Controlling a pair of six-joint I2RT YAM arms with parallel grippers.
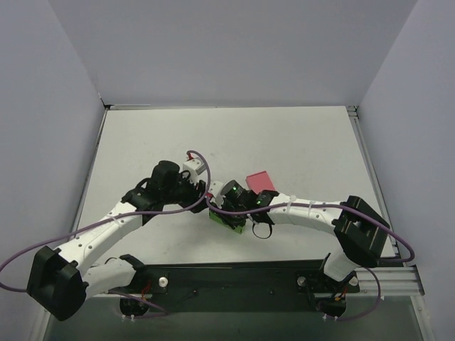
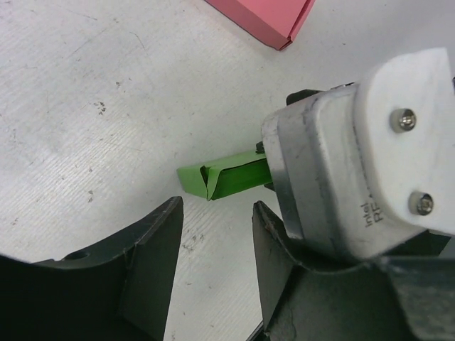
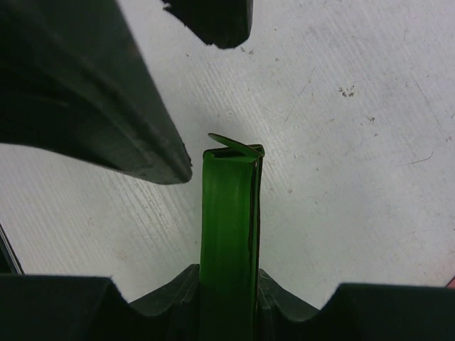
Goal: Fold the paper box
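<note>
- The paper box [image 3: 227, 213] is at the middle of the worktop [image 1: 298, 142], pinched flat between the fingers of the right hand [image 3: 227, 288]. I cannot tell if it touches the surface.
- Its free end, with a small bent flap, points toward the left hand [image 2: 213, 238], which stands open, holds nothing, and is just beside that end.
- The card looks thin and very light. I think it creases easily and a hard squeeze may crush it.
- It seems better to take it at an edge or on a flap near the fold line, not on the middle of a panel.
- The pink box [image 2: 263, 18] lies near, a little apart.
- The bulky wrist [image 2: 355, 163] of the right arm covers much of the green card and leaves little room for the left fingers.
</note>
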